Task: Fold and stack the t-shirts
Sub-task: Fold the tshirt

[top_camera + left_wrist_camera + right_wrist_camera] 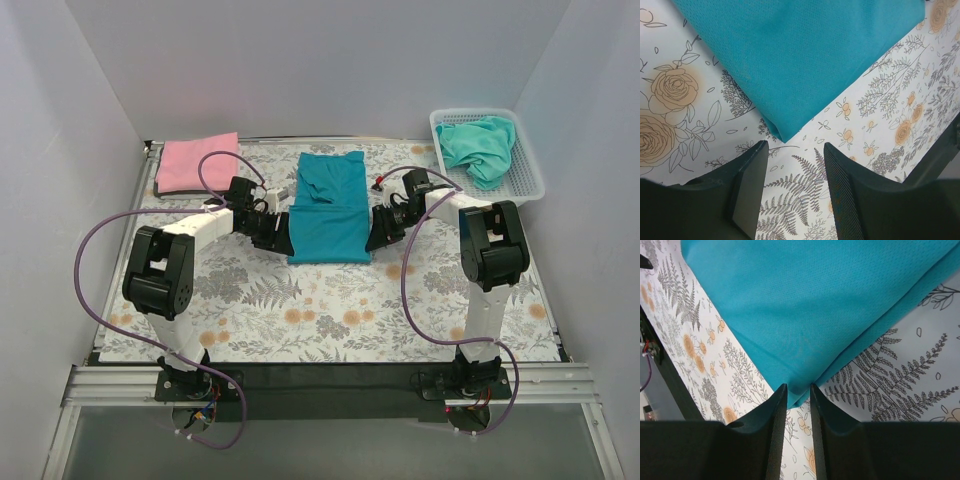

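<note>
The deep teal-blue t-shirt [330, 205] lies folded into a long rectangle in the middle of the table. My left gripper [281, 234] is open at its near left corner; in the left wrist view the corner of the shirt [805, 55] lies just beyond the gripper [795, 146], apart from it. My right gripper [380, 230] is at the near right corner. In the right wrist view its jaws [798, 387] stand narrowly apart with the tip of the shirt [805, 305] between them. The pink t-shirt [195, 162] lies folded at the back left. The aqua-green t-shirt [482, 148] is crumpled in the basket.
The white mesh basket [532, 178] stands at the back right corner. The grey floral covering [330, 310] spreads over the table. White walls close in the left, back and right sides. Purple cables loop beside both arms.
</note>
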You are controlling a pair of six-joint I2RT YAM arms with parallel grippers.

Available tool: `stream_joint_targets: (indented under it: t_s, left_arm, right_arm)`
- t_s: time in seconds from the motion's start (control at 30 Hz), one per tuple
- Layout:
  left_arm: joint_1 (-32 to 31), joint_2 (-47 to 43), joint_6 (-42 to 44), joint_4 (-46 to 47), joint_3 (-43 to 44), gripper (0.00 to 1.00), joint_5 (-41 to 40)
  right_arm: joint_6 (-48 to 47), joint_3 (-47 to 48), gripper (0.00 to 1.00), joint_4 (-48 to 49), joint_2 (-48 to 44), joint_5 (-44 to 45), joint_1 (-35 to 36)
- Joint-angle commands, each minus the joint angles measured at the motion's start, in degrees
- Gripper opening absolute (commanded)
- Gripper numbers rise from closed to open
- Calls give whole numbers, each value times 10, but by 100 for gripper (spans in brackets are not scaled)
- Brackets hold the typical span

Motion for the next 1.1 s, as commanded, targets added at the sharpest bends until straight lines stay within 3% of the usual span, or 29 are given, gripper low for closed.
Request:
stream_joint_targets:
  t_s: [0.0, 0.2, 0.47, 0.7, 0.83, 1.07]
  left_arm:
    - [1, -27, 4, 8, -2, 46, -4]
    - [1, -21, 6, 7, 6, 46, -4]
    - [1, -17, 4, 7, 9, 46, -4]
    - [1, -15, 3, 7, 9, 45, -2]
    - [1, -16, 2, 6, 10, 45, -3]
    - [1, -42, 29, 9, -5, 43, 22]
  right_arm:
    - [8, 11, 27, 6, 3, -34, 3]
    - [11, 4, 27, 6, 7, -28, 4]
    - [17, 2, 36, 6, 11, -18, 4]
    - [16, -4, 21, 5, 13, -17, 5]
    - [12, -12, 1, 3, 10, -19, 4]
    - [-6, -48, 1, -16, -28, -20, -3]
